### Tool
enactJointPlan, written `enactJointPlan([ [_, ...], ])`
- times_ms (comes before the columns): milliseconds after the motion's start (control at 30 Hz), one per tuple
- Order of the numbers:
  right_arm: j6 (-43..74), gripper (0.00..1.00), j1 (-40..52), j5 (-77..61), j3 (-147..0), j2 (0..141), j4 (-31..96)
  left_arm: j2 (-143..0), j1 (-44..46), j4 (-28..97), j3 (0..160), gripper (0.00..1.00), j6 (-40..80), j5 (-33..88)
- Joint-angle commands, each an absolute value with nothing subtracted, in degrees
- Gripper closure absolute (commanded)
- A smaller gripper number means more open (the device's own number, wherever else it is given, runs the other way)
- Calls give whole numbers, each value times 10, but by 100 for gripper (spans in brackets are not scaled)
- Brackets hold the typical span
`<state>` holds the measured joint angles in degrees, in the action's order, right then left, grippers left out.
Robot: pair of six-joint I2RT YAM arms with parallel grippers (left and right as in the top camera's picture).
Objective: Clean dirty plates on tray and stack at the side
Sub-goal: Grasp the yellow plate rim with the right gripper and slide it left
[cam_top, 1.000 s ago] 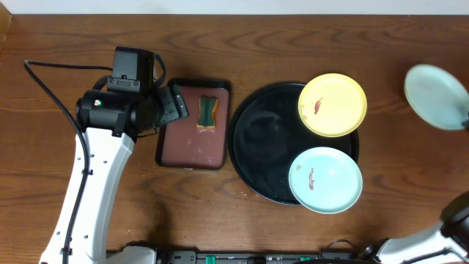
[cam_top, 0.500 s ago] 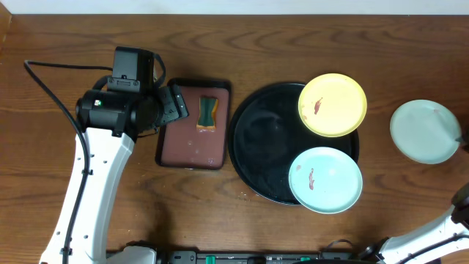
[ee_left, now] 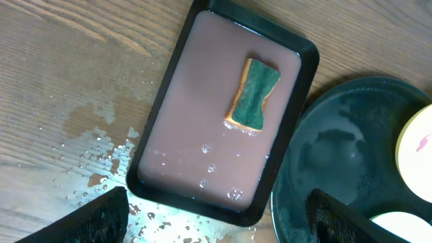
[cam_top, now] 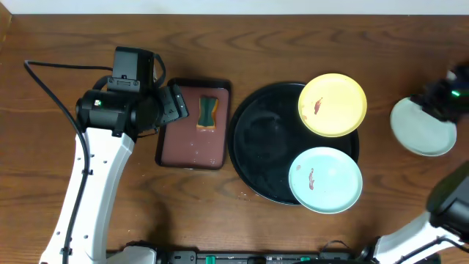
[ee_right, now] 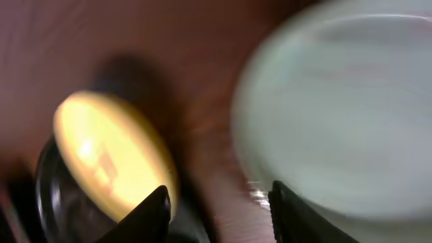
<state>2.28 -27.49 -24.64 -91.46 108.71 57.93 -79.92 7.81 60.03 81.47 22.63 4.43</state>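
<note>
Nearer mint-blue plate (cam_top: 325, 180): it is lying on the near right part of the black tray (cam_top: 260, 139), with its edge hanging over the tray's rim. A small reddish smear (cam_top: 311, 178) is showing on it.
Black tray: it is sitting on the worktop (cam_top: 293, 44), and its left part is shining glossy.
Brown tray (cam_top: 192, 143): it is lying just beside the black tray, on its left side, and is carrying some water drops (ee_left: 209, 148).
Third plate (cam_top: 421, 130): pale mint-blue, it is lying on the worktop, well apart from the black tray, to its right. I cannot tell if any smear is on it.
Left gripper (ee_left: 217, 219): it is hovering above the brown tray's left side, left of the black tray. Its fingers (ee_left: 101, 216) are standing spread wide and are holding nothing.
Sponge (cam_top: 207, 114): green and orange, it is lying in the far half of the brown tray.
Yellow plate (cam_top: 333, 104): it is resting on the far right rim of the black tray and is hanging over it. A brown-red mark (cam_top: 317, 105) is showing on it.
Right gripper (ee_right: 219, 209): it is hanging over the far edge of the third plate, right of the black tray. Its wrist view is blurred, but the fingers are standing apart, with worktop and the black tray's edge showing between them.
</note>
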Motion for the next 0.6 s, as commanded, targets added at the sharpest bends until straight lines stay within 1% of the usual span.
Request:
enactJointPlan([
  [0,-31,53,-192,-158,-914,1086,568,-797,77,602,823,16,226,47],
  [67,-17,53,-151,-66,-906,1098,544,-797,77,602,823,16,226,47],
  [167,2,48,-111,23,-888,1116,498,-797,77,602,823,16,226,47],
  [300,2,47,-83,34,-880,1149,465,-797,77,602,823,16,226,47],
  [367,2,50,-76,32,-880,1162,467,-797,77,602,823,16,226,47],
  [433,3,58,-73,27,-880,1171,474,-797,77,602,823,16,226,47],
  [467,4,67,-72,23,-880,1173,478,-797,77,602,823,16,226,47],
  [500,4,86,-71,12,-879,1173,487,-797,77,602,823,16,226,47],
  [567,4,96,-71,-11,-880,1169,495,-797,77,602,823,16,226,47],
])
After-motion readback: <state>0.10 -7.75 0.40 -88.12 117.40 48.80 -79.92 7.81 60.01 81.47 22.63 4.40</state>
